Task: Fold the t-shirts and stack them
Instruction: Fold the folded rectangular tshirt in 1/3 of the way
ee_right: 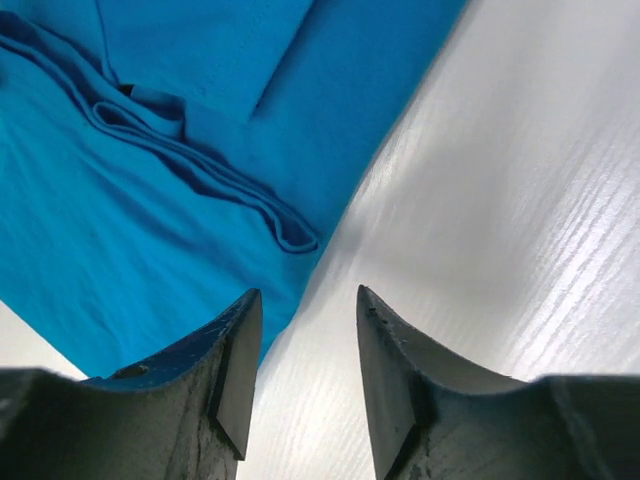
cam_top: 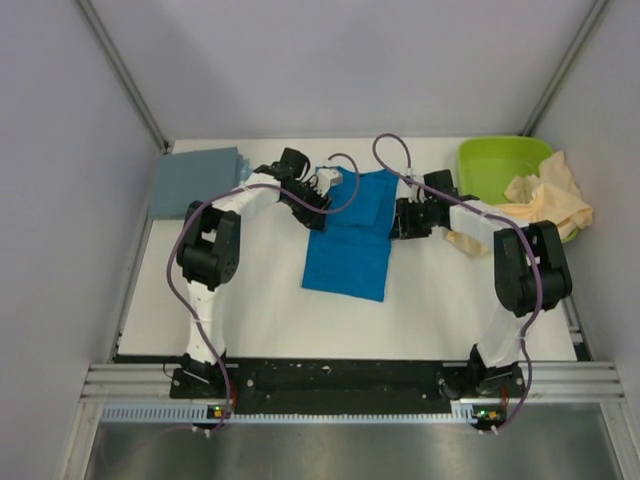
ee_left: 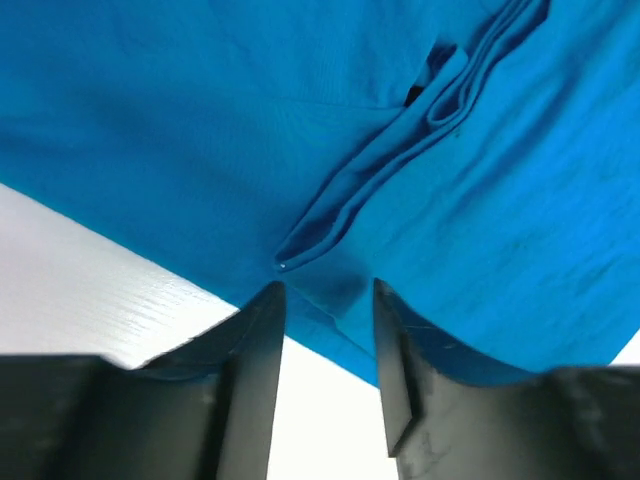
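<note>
1. Both arms reach forward with elbows bent, wrists turned inward and low.
2. Left gripper (ee_left: 325, 290): jaws half open, nothing gripped, blue shirt (cam_top: 348, 245) edge right at its tips.
3. Right gripper (ee_right: 305, 300): parted too, empty, same shirt ahead-left.
4. Count: one blue, one cream shirt (cam_top: 548, 198) right of the right gripper, one grey fold (cam_top: 195, 182) left of the left.

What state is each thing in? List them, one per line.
blue t-shirt: partly folded, lying flat.
grey-blue t-shirts: folded flat, far left corner.
green tub: upright.
cream t-shirt: crumpled, draped over the green tub's rim.
left gripper: open, at the blue t-shirt's edge.
right gripper: open, holding nothing.
</note>
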Available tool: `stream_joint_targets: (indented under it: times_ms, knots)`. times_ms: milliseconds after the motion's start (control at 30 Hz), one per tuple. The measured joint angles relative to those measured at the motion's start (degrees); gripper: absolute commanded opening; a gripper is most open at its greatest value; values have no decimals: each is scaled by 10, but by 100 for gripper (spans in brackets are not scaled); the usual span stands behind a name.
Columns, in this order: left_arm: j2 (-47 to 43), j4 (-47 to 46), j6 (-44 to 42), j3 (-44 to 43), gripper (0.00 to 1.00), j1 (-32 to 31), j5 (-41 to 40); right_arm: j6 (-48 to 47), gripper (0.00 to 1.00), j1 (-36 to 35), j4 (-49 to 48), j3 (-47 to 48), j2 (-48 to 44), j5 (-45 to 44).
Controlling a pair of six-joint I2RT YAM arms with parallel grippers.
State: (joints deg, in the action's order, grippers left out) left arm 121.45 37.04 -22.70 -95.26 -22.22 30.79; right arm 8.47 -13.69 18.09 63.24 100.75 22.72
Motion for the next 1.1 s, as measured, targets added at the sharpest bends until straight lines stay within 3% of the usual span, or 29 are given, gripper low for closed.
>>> stream_joint_targets:
  times_ms: [67, 200, 300, 333, 400, 433, 733, 933, 1100]
  knots:
    - [6, 0, 5, 0, 32, 0, 2, 5, 32, -2, 0, 0, 7, 2]
    - [11, -2, 7, 0, 36, 0, 14, 15, 30, -6, -2, 0, 26, 17]
    - [11, 0, 6, -4, 35, 0, 20, 19, 22, -7, -2, 0, 40, 21]
    - [11, 2, 6, -6, 29, 0, 20, 21, 16, -8, -1, 0, 44, 21]
    - [16, 6, 6, -14, 2, 0, 23, 22, 6, -8, -1, 0, 45, 22]
    - [19, 6, 7, -17, 0, 0, 24, 22, 1, -8, -1, 0, 45, 23]
    - [18, 4, 8, -11, 0, 2, 24, 21, 0, -8, -9, 2, 45, 33]
    - [-46, -13, 18, 54, 0, 18, 15, 16, 0, -16, -11, 3, 41, 35]
    - [-62, -21, 20, 57, 0, 26, 7, 16, 0, -22, -16, 12, 41, 35]
